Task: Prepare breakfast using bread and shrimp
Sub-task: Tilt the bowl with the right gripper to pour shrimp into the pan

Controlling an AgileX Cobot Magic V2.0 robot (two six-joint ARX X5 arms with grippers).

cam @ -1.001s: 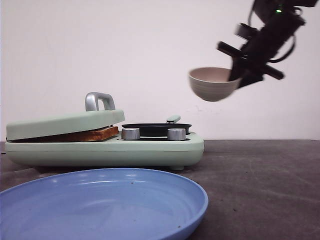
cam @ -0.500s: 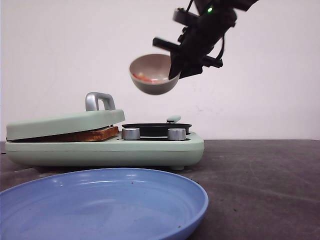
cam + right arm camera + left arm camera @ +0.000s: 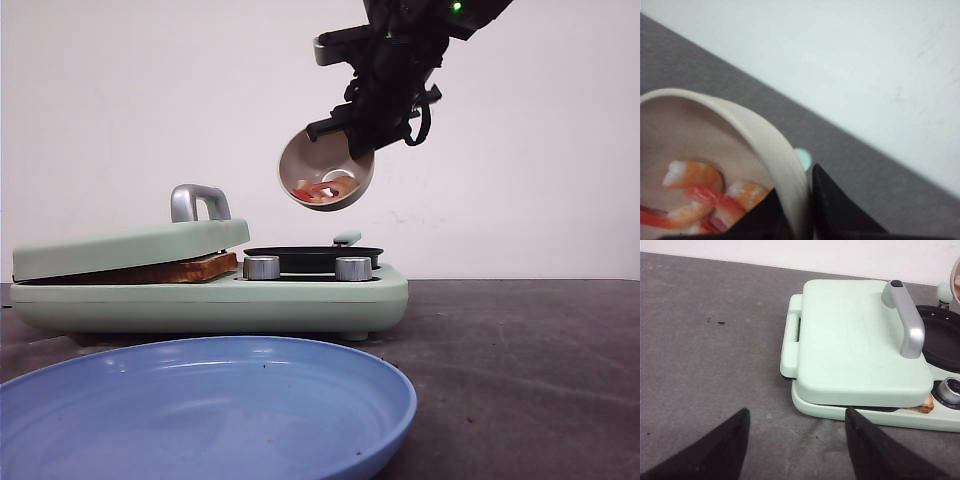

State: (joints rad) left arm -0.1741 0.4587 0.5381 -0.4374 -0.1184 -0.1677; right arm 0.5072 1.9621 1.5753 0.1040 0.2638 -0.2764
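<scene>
At the left of the front view, one mint-green breakfast maker [image 3: 210, 295] is seen on a dark table [image 3: 520, 350]. Its hinged lid [image 3: 130, 248], with one silver handle [image 3: 199, 202], is resting tilted on the bread [image 3: 165, 270]. Only a brown crust edge is visible in the gap, so the number of slices cannot be told. In the left wrist view, a corner of the same crust [image 3: 923, 406] is seen at the lower right, under the lid. The left gripper [image 3: 797, 450] is held over bare table, its two dark fingers spread apart with nothing between them.

Toward the centre of the front view, one black pan [image 3: 312, 258] is set into the right half of the appliance, behind two silver knobs. One large blue plate [image 3: 200, 410] fills the lower left foreground.

In the upper centre right, the right gripper [image 3: 355, 135] is clamped on the rim of one beige bowl [image 3: 325, 170]. The bowl is tipped steeply, its mouth facing forward and down. The shrimp [image 3: 322, 189] are gathered at its lowest edge. In the right wrist view the shrimp [image 3: 695, 197] are seen at the lower left; about three or four pieces are made out, overlapping.

The pan lies directly below the bowl, well apart from it, with open air between. The right arm is judged the one placed to pour; the shrimp appear not yet spilled.
</scene>
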